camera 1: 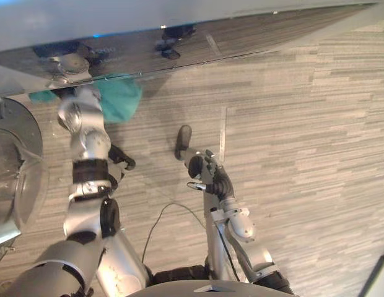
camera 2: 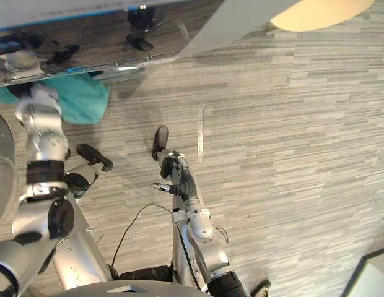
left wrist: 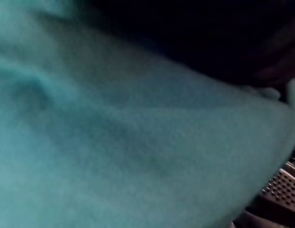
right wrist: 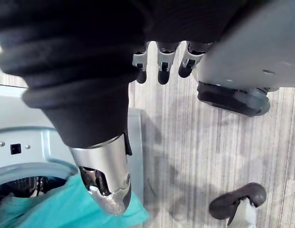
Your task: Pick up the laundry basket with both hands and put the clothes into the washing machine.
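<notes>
Grey plank floor (camera 1: 303, 154), prob. laminate

The washing machine (right wrist: 24, 135) stands in front of me, and the cloth (camera 1: 121, 99) lies in its opening, partly inside the drum (left wrist: 280, 187). My right hand (camera 1: 204, 168) hangs right of the cloth, well apart from it, above the floor (camera 1: 303, 154).

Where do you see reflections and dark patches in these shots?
Left eye view: the glossy dark panel along the top mirrors the floor, and the washing machine door carries pale highlights. Left wrist view: the teal garment is lit, the area past it nearly black. Right wrist view: the drum opening behind the garment is dark.
</notes>
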Controlling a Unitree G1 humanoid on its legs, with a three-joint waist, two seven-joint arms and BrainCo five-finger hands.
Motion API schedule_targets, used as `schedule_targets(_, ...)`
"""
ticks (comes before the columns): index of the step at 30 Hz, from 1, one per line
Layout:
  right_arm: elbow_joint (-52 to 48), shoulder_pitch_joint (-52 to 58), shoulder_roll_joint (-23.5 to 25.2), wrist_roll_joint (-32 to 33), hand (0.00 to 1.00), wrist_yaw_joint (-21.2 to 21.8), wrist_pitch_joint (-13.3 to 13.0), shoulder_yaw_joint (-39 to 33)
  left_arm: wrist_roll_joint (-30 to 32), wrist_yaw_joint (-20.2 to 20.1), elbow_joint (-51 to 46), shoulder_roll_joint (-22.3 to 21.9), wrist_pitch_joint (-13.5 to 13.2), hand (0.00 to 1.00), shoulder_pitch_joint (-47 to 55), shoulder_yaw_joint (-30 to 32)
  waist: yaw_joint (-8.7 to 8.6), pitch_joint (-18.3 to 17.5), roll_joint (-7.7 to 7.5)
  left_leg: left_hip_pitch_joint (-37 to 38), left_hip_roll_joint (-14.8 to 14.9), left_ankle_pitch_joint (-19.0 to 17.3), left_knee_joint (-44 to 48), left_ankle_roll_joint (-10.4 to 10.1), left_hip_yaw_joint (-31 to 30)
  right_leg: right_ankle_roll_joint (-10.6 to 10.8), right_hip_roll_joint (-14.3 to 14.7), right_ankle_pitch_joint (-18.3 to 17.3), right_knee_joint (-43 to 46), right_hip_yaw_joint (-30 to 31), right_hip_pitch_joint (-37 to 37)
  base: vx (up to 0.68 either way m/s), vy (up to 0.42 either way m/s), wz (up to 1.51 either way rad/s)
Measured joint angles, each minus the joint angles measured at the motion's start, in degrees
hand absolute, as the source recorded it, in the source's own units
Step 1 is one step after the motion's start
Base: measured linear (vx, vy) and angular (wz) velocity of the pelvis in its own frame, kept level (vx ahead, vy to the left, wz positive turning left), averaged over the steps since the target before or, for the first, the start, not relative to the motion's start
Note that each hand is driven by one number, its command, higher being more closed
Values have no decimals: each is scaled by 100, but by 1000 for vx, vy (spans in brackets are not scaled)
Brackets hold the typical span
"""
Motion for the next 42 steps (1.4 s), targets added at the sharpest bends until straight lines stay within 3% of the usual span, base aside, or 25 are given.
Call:
schedule_targets(4,-156,144,13,381,0,116,-87,-118,42,6,-636,495,-47,100,-562,-383,-7,2,5,-79,53,2,-43,2,158,9,30,96,-165,-12,-86,58,49,-7)
schedule_targets(8,-155,146,28,803,0,118,-145,-321,489,154,-701,832,-47,100,-1518,-739,-31,6,18,-85,88,13,-100,20,378,67,48,215,-350,-5,-87,61,70,-7)
schedule_targets(14,-123,148,-12,1330,0,117,-160,-503,1151,397,230,1460,201,100,-2774,-1157,-24,8,21,-87,98,82,-320,125,630,59,140,464,-767,-40,-97,45,50,-10)
schedule_targets(16,-121,150,-44,1427,0,122,-161,-552,1666,449,456,1688,489,100,-2910,-1516,-12,7,21,-92,95,95,-355,138,660,63,156,533,-860,-48,-88,26,40,-6)
schedule_targets(18,-133,193,-42,1639,0,222,-195,-697,3555,571,664,1967,1069,100,-3012,-2105,0,3,31,-133,75,131,-434,164,668,60,166,633,-986,-65,-85,6,41,-3)
schedule_targets(19,-139,231,-40,1653,0,250,-221,-739,3999,563,666,2003,1171,0,-3020,-2197,0,1,36,-150,75,135,-436,170,663,61,168,651,-1012,-77,-84,-2,32,-1)
schedule_targets(20,-151,336,-39,1799,0,324,-310,-792,5010,463,713,2072,1340,0,-3025,-2305,14,5,42,-165,75,140,-444,178,663,65,169,683,-1046,-87,-84,-3,30,-1)
schedule_targets(21,-159,392,-37,1833,0,339,-335,-818,5347,428,775,2085,1380,0,-3036,-2315,13,7,46,-171,73,145,-448,185,664,64,169,695,-1060,-92,-84,-5,33,-1)
schedule_targets(22,-161,480,-26,1932,0,351,-351,-896,6200,225,991,2118,1521,0,-3069,-2304,15,15,63,-185,59,169,-479,206,667,56,168,735,-1110,-113,-84,-6,30,1)
schedule_targets(26,-177,527,-7,2237,0,360,-429,-940,7346,-454,1561,2295,1656,0,-3057,-2269,54,19,98,-189,28,267,-627,197,721,45,180,834,-1286,-152,-84,-3,8,1)
schedule_targets(31,-356,636,27,2303,0,461,-430,-930,7429,-793,1730,2310,1662,0,-2876,-1978,107,12,126,-216,54,277,-632,197,726,45,202,868,-1350,-159,-85,1,1,-1)
schedule_targets(34,-361,636,34,2300,0,553,-409,-928,6832,-910,1860,2187,1635,0,-2643,-1242,87,11,128,-222,52,277,-634,198,723,47,203,884,-1383,-168,-72,0,0,0)
schedule_targets(36,-360,636,27,2276,0,552,-323,-916,5542,-901,1987,2122,1715,0,-2630,-846,77,13,132,-222,46,301,-650,217,711,39,203,895,-1364,-182,-56,0,0,0)
schedule_targets(39,-357,636,-5,2202,0,553,-204,-872,4447,-857,1987,2121,1707,0,-2666,-668,68,14,133,-229,13,364,-719,225,687,26,198,919,-1392,-211,-35,22,17,6)
schedule_targets(42,-355,640,-52,2185,0,560,-157,-879,3995,-836,1987,2121,1682,0,-2663,-660,76,17,134,-231,-9,422,-778,229,648,7,198,932,-1430,-268,3,15,11,7)
